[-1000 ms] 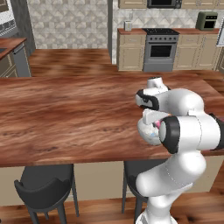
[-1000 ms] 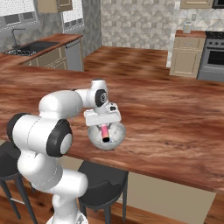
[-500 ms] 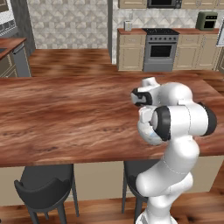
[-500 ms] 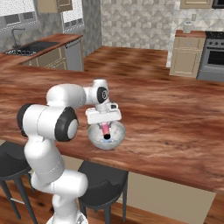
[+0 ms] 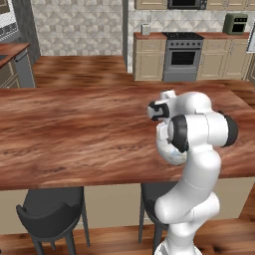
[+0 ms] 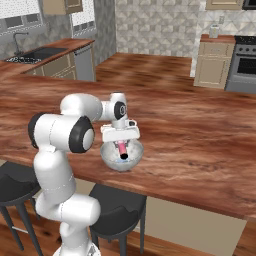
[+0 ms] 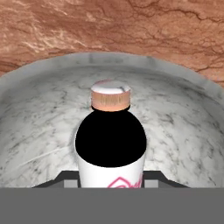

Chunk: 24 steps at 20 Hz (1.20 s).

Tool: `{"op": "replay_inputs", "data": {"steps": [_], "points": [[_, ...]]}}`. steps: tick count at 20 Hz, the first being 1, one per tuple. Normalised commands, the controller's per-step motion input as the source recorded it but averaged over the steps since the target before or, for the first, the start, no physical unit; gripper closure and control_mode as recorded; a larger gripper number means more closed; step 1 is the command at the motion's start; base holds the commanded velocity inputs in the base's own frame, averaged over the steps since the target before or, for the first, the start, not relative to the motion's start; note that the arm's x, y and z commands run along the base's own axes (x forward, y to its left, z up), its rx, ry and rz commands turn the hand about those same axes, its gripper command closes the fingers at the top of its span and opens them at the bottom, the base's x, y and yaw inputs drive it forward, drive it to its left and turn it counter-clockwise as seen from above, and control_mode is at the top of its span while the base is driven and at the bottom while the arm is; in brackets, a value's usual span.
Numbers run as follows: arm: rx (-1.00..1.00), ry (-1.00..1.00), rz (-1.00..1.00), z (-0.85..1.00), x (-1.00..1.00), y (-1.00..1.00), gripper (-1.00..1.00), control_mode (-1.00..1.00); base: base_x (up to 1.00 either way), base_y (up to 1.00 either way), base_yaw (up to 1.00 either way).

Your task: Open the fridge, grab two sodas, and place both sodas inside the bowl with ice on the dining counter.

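Note:
A soda (image 7: 110, 140) with a pale cap, dark shoulder and white label stands between my gripper's (image 7: 110, 180) fingers (image 7: 68, 177), which are shut on it. It points down into the bowl with ice (image 7: 183, 131), whose marbled whitish inside surrounds it. From the right base view, my gripper (image 6: 121, 142) hangs just over the bowl (image 6: 112, 161) with the soda (image 6: 122, 148) reaching into it. The bowl (image 5: 167, 155) sits near the front edge of the dining counter (image 6: 200, 135), partly hidden by my arm in the left base view. The fridge is out of view.
Dark stools (image 5: 50, 211) (image 6: 117, 215) stand under the counter's (image 5: 74, 134) front edge. Beyond the counter are a stove (image 5: 182, 57) with beige cabinets and a sink counter (image 6: 37, 54) at the far left.
My arm's elbow has swung up and in toward the bowl. The hand stays over the bowl with the soda in it, barely moved.

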Motion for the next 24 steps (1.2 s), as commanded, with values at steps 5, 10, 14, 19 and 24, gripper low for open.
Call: {"op": "replay_inputs", "data": {"steps": [5,10,14,19,24], "points": [[0.08,-0.03,0.00,-0.22,0.00,0.00,1.00,-1.00,0.00,0.00,0.00],[0.07,-0.06,0.00,-0.17,0.00,-0.01,-1.00,-1.00,0.00,0.00,0.00],[0.07,-0.12,0.00,0.00,-0.13,-0.19,-1.00,-1.00,0.00,0.00,0.00],[0.02,-0.05,-0.02,0.22,-0.19,-0.10,-1.00,-1.00,0.00,0.00,0.00],[0.00,-0.01,-0.06,0.47,-0.16,0.01,-1.00,-1.00,0.00,0.00,0.00]]}}
